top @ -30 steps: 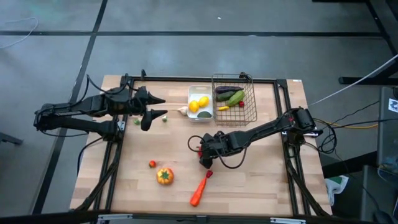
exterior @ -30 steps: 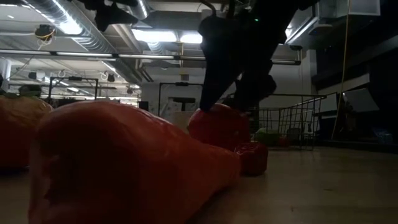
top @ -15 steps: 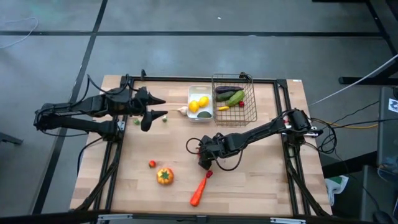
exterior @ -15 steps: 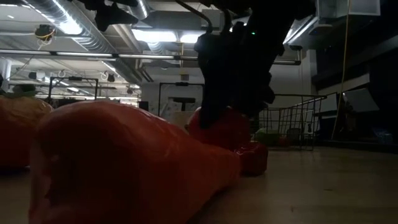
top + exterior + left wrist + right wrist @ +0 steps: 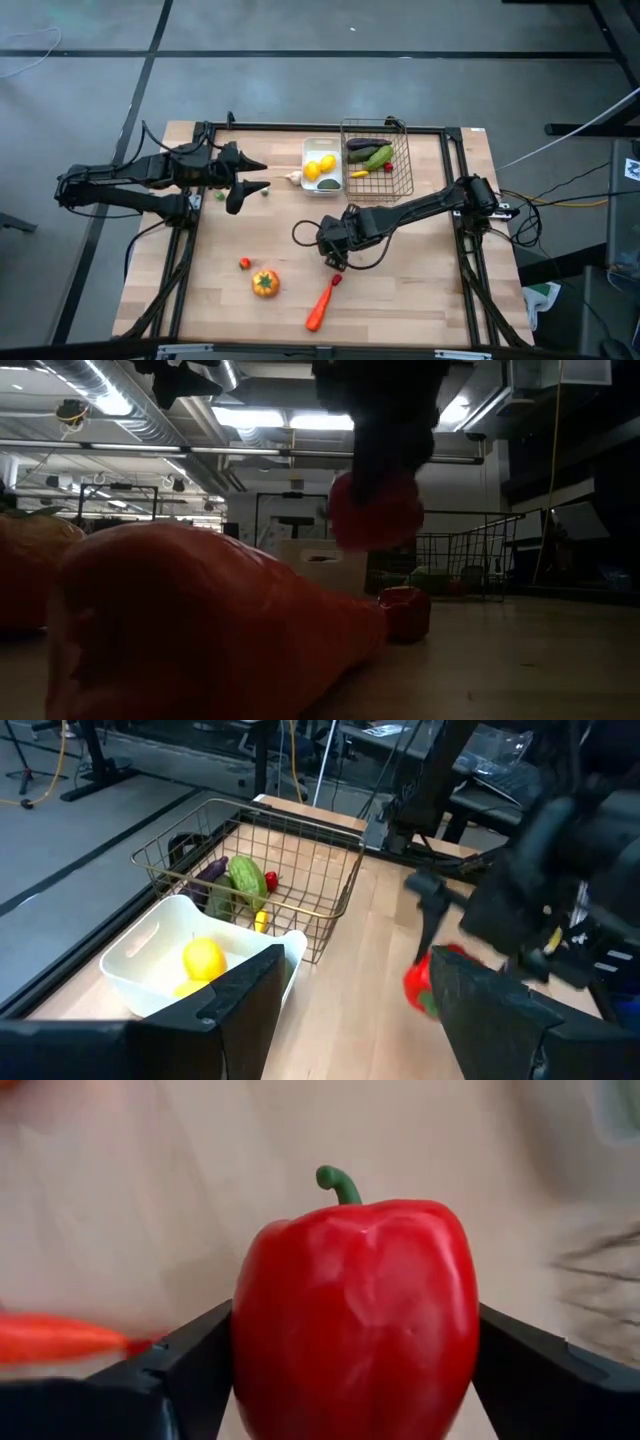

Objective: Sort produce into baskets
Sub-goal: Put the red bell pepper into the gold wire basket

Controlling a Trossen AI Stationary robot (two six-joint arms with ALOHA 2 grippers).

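Sitting between the right pincer (image 5: 355,1370) fingers: the red pepper (image 5: 355,1315), clamped.

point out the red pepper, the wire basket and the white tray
red pepper (image 5: 355,1320): right wrist view, middle of its glossy body, between the right gripper's fingers
wire basket (image 5: 401,183): high view, wire wall on its right side
white tray (image 5: 150,945): left wrist view, its outer side wall

open board between right gripper (image 5: 333,252) and wire basket (image 5: 377,160) (left gripper (image 5: 252,176) well aside).
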